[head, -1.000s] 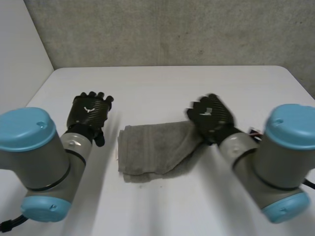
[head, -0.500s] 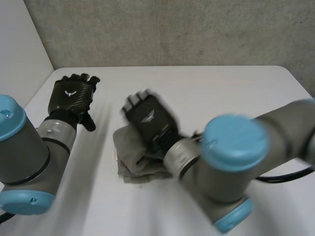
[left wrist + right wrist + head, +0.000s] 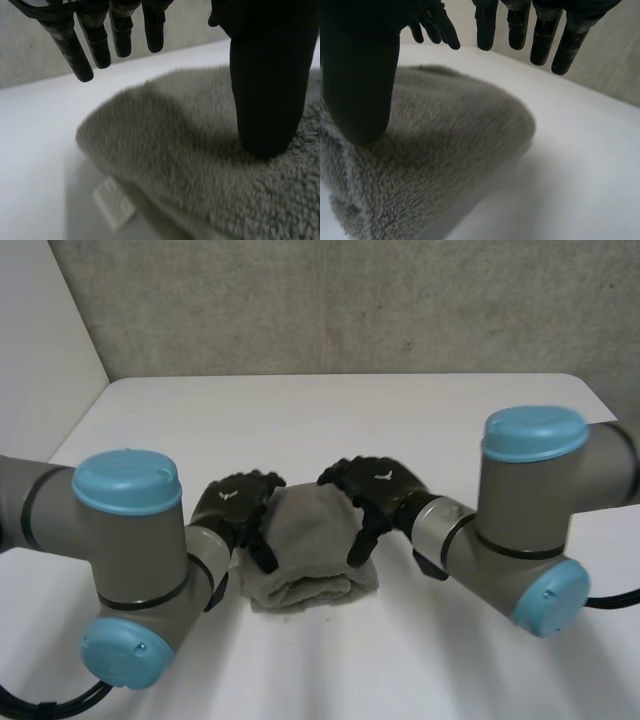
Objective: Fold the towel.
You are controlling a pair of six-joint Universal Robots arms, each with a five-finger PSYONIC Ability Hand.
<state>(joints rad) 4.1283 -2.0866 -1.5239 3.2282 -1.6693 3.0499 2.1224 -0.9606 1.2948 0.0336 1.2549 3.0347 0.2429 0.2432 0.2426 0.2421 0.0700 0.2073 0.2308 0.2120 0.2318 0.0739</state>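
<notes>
Left hand [image 3: 232, 506] and right hand [image 3: 378, 484], both loosely open, flank the plump folded grey towel [image 3: 308, 542].

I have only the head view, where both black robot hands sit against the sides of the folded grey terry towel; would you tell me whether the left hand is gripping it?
Observer: No. In its wrist view, the left hand has straight fingers held clear of the grey terry towel; only the thumb rests on top.
Operator: Thank you. Is the right hand the same?
Observer: Yes. The right hand has straight fingers reaching past the towel's rounded fold, with its thumb down on the pile.
Operator: Is anything sticking out from the towel?
Observer: A small white label pokes out from under the towel's edge on the left hand's side.
</notes>
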